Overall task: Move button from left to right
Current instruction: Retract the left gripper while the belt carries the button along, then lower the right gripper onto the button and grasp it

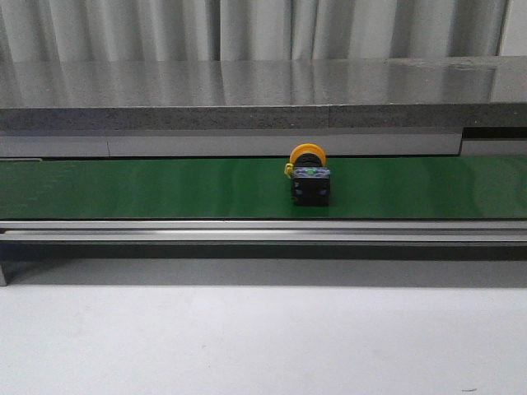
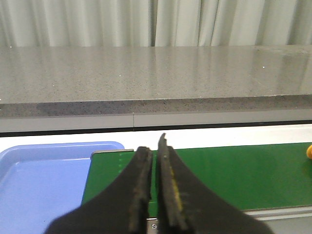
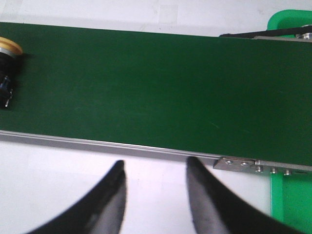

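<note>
The small push button (image 1: pixel 310 176), with round yellow-orange cap and black boxy body, lies on the smooth dark green belt (image 1: pixel 165 188), a little right of the middle in the front view. That view shows no arm. Only the left wrist view shows a pale blue plastic tray (image 2: pixel 44 170) beside the belt end; there the left gripper (image 2: pixel 153 161) has its dark fingers almost pressed together, holding nothing. Only the right wrist view shows a bright green bin (image 3: pixel 292 24); the right gripper (image 3: pixel 155 168) is spread apart over the white table (image 3: pixel 58 170).
</note>
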### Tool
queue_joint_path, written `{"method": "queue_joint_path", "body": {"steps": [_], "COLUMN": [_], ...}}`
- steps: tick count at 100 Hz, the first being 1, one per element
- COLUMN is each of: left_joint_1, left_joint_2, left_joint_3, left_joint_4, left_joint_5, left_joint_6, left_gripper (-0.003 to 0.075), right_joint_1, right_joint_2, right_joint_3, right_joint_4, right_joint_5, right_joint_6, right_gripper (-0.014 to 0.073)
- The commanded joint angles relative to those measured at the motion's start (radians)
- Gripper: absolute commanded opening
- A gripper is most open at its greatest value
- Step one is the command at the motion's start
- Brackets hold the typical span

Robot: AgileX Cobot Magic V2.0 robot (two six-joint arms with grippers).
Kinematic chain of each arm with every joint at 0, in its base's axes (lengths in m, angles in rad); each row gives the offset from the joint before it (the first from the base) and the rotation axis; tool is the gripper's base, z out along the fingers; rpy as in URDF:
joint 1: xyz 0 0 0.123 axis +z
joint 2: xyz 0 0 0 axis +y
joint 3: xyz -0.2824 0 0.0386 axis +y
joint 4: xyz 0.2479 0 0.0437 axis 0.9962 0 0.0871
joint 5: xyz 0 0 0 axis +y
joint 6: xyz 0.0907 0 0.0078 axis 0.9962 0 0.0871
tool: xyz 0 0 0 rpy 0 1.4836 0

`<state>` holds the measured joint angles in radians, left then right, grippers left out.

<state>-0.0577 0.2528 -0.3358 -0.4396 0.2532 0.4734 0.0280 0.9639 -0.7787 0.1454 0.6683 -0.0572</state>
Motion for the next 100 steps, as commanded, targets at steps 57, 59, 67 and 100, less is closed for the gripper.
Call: {"method": "queue_joint_path", "body": {"steps": [57,59,67,100], "left_joint_1": [-0.008,-0.008,-0.008,-0.008], "left_joint_2": [0.007,0.007,0.007,0.007], "left_joint_3": [-0.027,-0.027,-0.027,-0.027], "left_joint_4": [-0.018,-0.018,-0.018,-0.018], "left_joint_5": [-0.071,-0.071,-0.071,-0.071], "left_joint_6": [0.002,0.002,0.002,0.002], "left_gripper": [0.0005,0.0005,0.0005,0.0005], "right_joint_1": [0.090,0.101,0.143,0.237], "right_joint_2": [0.094,0.109,0.172,0.419], "right_joint_3": [-0.041,-0.043,-0.062,-0.206], "right_joint_4": [0.137,0.137,0.140,0.138], "right_joint_5": [-0.174,-0.178,-0.185,-0.238], "right_joint_6": [-0.024,-0.024,-0.024,-0.035], "right_gripper": [0.0611,0.0611,0.0611,0.0611]}}
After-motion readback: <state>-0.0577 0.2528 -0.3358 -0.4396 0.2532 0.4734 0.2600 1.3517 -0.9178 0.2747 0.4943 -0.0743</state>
